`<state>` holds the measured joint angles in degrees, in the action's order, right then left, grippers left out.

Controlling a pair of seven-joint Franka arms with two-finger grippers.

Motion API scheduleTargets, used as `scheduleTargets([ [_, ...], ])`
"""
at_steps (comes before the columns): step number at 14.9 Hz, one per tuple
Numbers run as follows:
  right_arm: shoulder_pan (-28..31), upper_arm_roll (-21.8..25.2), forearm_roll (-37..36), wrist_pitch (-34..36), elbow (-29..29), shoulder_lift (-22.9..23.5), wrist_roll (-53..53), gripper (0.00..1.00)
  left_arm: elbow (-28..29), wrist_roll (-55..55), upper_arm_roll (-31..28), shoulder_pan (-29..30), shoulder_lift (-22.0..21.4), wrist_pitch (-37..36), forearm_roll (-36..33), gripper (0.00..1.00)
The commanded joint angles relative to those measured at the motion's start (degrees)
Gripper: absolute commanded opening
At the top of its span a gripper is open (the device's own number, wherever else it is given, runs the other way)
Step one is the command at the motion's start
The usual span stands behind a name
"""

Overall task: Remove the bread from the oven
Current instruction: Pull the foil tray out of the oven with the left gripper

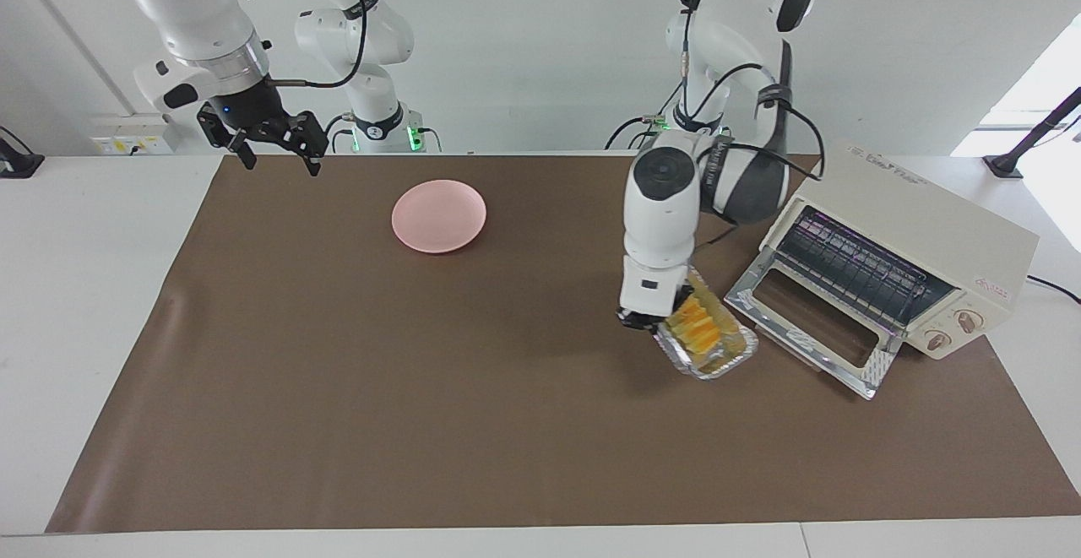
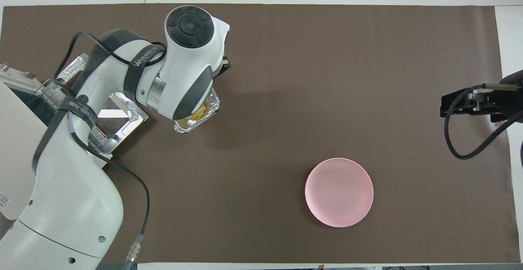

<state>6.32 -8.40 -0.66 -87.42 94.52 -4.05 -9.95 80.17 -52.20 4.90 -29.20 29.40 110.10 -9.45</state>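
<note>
I see the bread (image 1: 698,327), a golden-yellow ridged loaf, lying in a foil tray (image 1: 725,361) that hangs tilted in the air over the brown mat (image 1: 473,389), just in front of the oven's dropped door (image 1: 811,330). So the loaf is out of the oven (image 1: 908,241), though it is not set down anywhere. From overhead I catch only a sliver of the loaf and the tray's crinkled edge under the arm's wrist.

My left claw (image 1: 642,322) is clamped tight on the tray's rim at the end away from the oven, and it is the only thing carrying the tray. The left arm reaches in from its base and bends down over the mat beside the oven door.

The oven sits at the left arm's end of the counter (image 1: 84,288), its glass door lying flat open and its wire rack (image 1: 857,269) bare.

A pink plate (image 1: 438,215) rests on the mat, nearer to the robots than the tray and well apart from it, toward the right arm's end.

My right claw (image 1: 274,155) waits with its fingers spread wide, holding nothing, over the middle of the mat's edge at the right arm's end.
</note>
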Motion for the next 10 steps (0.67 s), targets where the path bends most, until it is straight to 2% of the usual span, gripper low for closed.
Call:
scheduleTargets([
  [1,0.45,0.14,-0.04,1.11,0.22,-0.52,-0.60,1.00,-1.60,3.16,-1.20,-8.39,1.10,-1.29,2.16,0.00],
  [3,0.45,0.14,-0.04,1.20,0.22,-0.52,-0.60,1.00,-0.72,3.34,-1.12,-13.24,1.10,-0.15,2.60,0.00],
  [5,0.89,0.14,-0.04,1.20,0.31,-0.52,-0.68,1.00,3.48,4.38,-1.12,-15.44,0.92,4.49,2.51,0.00],
  [8,0.72,-0.13,0.05,0.33,1.09,-0.78,0.54,1.00,5.87,12.20,-0.94,-15.89,1.45,6.09,2.69,0.00],
  [10,0.45,-0.30,0.22,-1.77,3.02,-1.49,1.69,1.00,7.89,12.48,-0.33,-15.89,1.10,8.10,2.86,0.00],
])
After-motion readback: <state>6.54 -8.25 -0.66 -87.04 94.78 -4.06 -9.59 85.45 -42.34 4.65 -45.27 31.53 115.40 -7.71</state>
